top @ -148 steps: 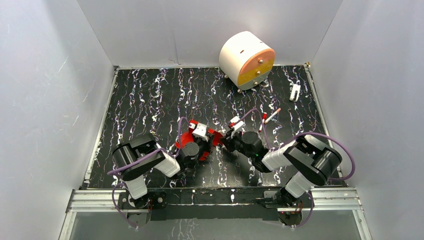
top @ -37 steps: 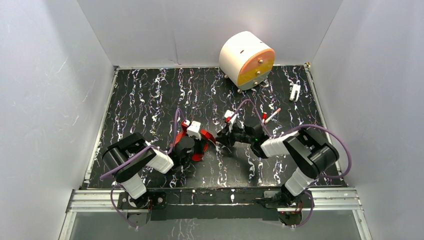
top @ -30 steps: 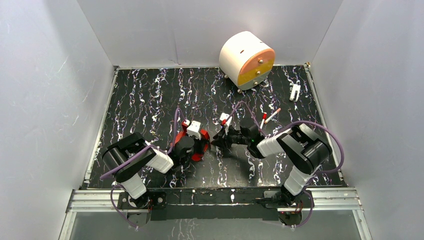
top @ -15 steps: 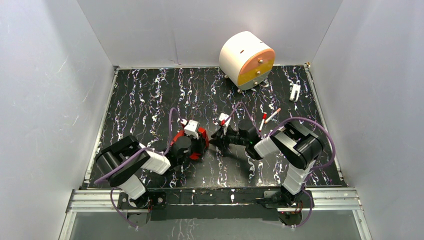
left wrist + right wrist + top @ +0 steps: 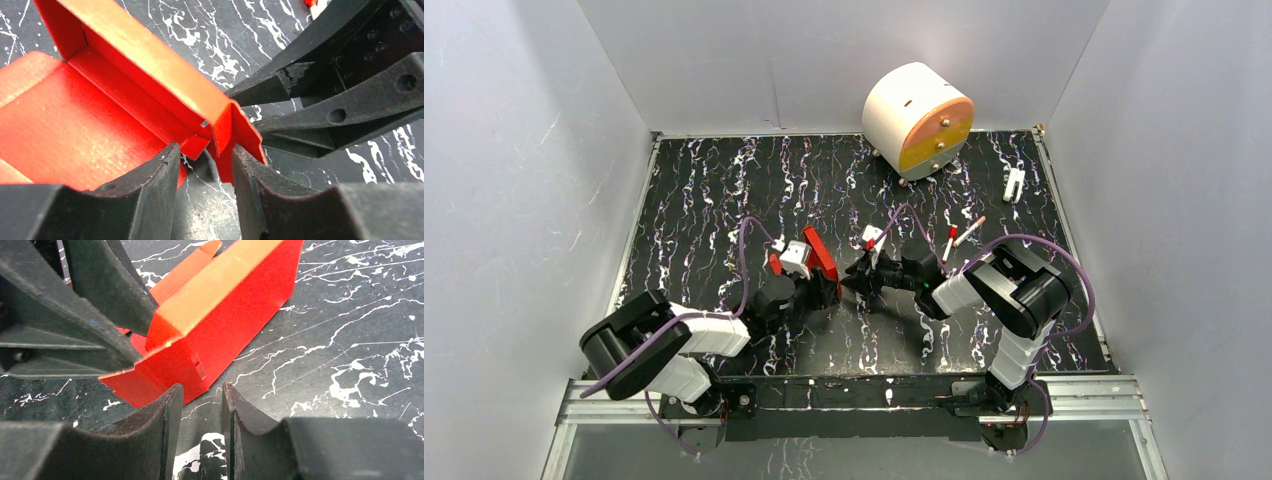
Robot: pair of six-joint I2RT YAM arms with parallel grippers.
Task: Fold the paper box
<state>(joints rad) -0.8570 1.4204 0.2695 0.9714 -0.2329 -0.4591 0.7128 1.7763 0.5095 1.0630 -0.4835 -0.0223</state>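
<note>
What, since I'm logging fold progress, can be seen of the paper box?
The paper box is thin bright-red card, half folded: a flat base panel, one long wall standing up, an end flap loose. It sits on the table. The left gripper straddles a corner flap; the right gripper hovers just short of the box.

The right claw (image 5: pixel 202 390) hung low over the black marbled bench (image 5: pixel 350 340), its jaws a narrow gap apart with nothing between them. Just ahead stood the red paper box (image 5: pixel 225 335), one long wall upright. The left claw (image 5: pixel 144 342), fingers spread, touched the box's near end.
</note>
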